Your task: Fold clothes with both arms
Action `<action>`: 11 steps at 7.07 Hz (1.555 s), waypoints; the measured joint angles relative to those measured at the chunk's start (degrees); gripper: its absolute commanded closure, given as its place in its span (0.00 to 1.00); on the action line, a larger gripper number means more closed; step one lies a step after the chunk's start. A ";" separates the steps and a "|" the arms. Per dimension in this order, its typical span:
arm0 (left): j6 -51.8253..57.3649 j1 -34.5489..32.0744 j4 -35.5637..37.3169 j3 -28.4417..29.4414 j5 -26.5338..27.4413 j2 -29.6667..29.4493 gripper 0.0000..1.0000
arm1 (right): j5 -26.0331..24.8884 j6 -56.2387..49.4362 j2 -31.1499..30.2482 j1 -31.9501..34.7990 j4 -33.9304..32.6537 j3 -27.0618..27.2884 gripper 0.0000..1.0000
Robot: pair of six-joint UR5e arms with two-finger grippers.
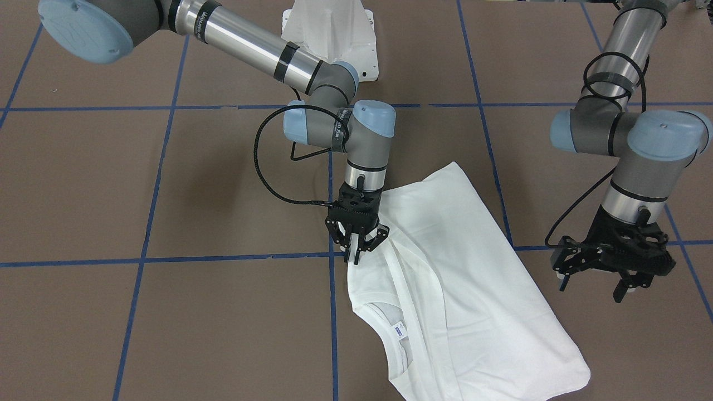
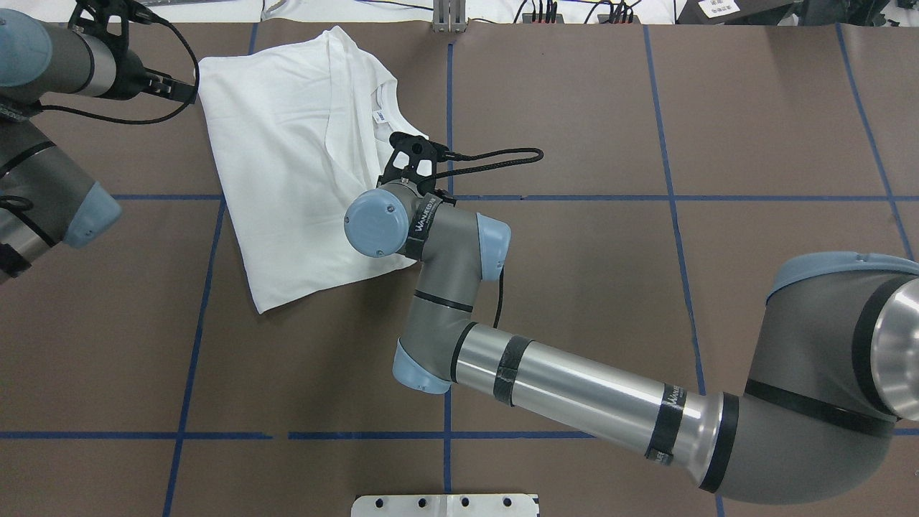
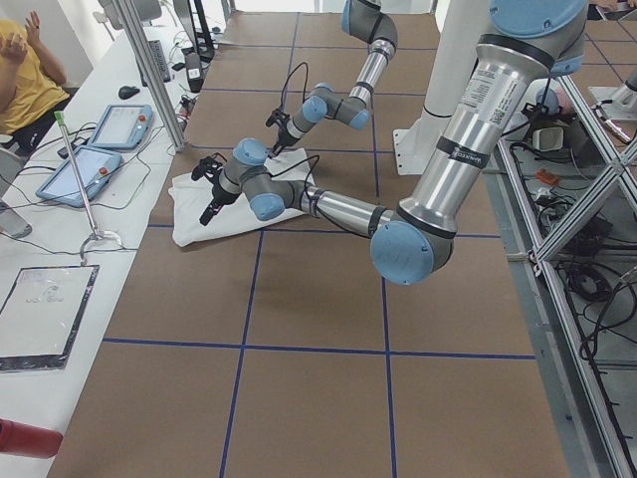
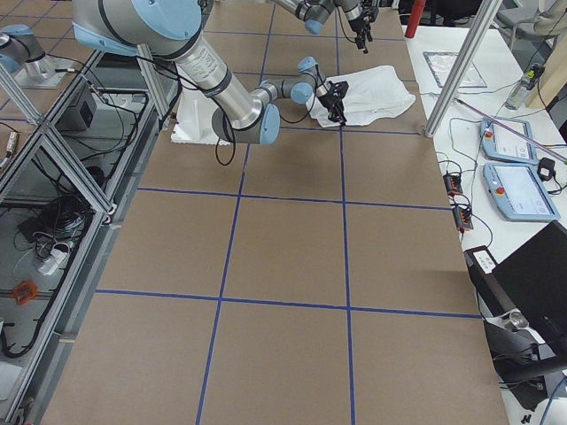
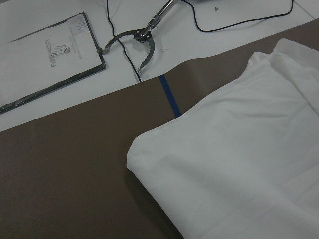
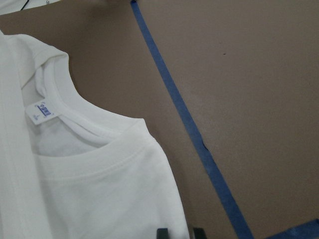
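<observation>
Folding is judged to be partly done. In the overhead view the shirt (image 2: 287, 165) is laid as a rough rectangle at about 11 o'clock on the table (image 2: 646, 287). The sleeves are apparently turned in already (a long fold line is seen running away from the collar (image 6: 99, 132)), and a halving or two is thought to be left.

The right gripper (image 1: 355, 253) is set at the shirt's 3 o'clock edge, by the shoulder. Its fingers are drawn in narrow with the cloth's edge between them, and a pinch is judged from that. The left gripper (image 1: 594, 287) is spread wide and empty, and is held just off the shirt's 10 o'clock corner.

Some things cannot be made out. From overhead the right fingers are masked by their own wrist. The shirt is cut off at the front view's bottom edge. The sleeves are hidden inside the folds, no printed text is shown, and the neck label (image 6: 42, 110) is too small to be read.
</observation>
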 measured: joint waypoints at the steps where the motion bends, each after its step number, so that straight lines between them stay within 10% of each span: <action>1: 0.00 0.00 0.00 -0.03 0.00 0.00 0.00 | 0.26 0.03 0.06 0.03 0.03 0.23 1.00; 4: -0.06 0.00 0.00 -0.50 -0.16 0.00 0.00 | 1.78 0.15 -1.26 0.83 -0.52 5.59 1.00; 10: -0.09 0.51 0.00 -0.90 -0.35 0.00 0.00 | -4.49 0.23 -34.58 -7.78 -7.32 47.58 1.00; 11: -0.09 0.59 0.00 -1.01 -0.35 0.00 0.00 | -5.42 1.22 -36.34 -9.85 -10.48 51.39 0.01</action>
